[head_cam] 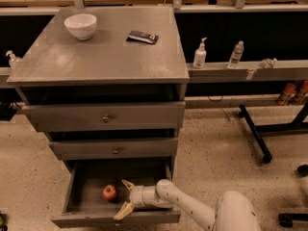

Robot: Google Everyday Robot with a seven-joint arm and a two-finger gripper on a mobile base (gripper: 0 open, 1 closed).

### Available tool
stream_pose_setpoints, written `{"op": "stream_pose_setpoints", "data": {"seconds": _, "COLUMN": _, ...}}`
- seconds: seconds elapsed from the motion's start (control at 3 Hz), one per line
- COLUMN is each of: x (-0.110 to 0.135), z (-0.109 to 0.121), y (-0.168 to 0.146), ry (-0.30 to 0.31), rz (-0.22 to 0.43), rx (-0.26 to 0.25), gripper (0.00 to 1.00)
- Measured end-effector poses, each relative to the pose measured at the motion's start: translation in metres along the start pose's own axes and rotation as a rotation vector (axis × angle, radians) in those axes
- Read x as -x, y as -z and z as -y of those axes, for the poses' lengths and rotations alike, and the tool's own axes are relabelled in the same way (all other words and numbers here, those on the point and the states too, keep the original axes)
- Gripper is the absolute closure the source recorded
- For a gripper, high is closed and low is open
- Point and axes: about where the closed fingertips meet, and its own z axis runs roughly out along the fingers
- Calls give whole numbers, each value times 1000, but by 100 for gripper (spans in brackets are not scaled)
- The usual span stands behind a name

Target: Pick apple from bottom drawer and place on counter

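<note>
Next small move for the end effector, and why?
Probably ease the end effector a little toward the apple: its fingers are spread open inside the bottom drawer, and the apple sits just beyond the tips, not yet between them.

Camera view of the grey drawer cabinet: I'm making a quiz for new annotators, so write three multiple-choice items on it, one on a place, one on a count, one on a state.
1. Where is the apple?
A. on the floor
B. in the bottom drawer
C. on the bottle shelf

2. How many things lie on the counter?
A. one
B. two
C. four

3. How does the gripper stand?
A. open, inside the bottom drawer beside the apple
B. shut on the apple
C. raised over the counter

Answers:
1 B: the apple rests on the floor of the pulled-out bottom drawer.
2 B: only a white bowl and a dark packet lie there.
3 A: it is spread open low in the drawer, just right of the apple in the picture, with a gap between them.
</note>
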Motion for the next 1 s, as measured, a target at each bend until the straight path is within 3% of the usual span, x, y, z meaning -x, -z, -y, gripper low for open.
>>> {"op": "stream_pose_setpoints", "data": {"seconds": 0.67, "x": 96, "z": -46, "y": 12, "ry": 4, "rz": -26, "rx": 61, "gripper": 0}}
{"op": "stream_pose_setpoints", "data": {"seconds": 1.0, "x": 103, "z": -96, "y": 3, "ry": 5, "rz": -26, "rx": 146, "gripper": 0}}
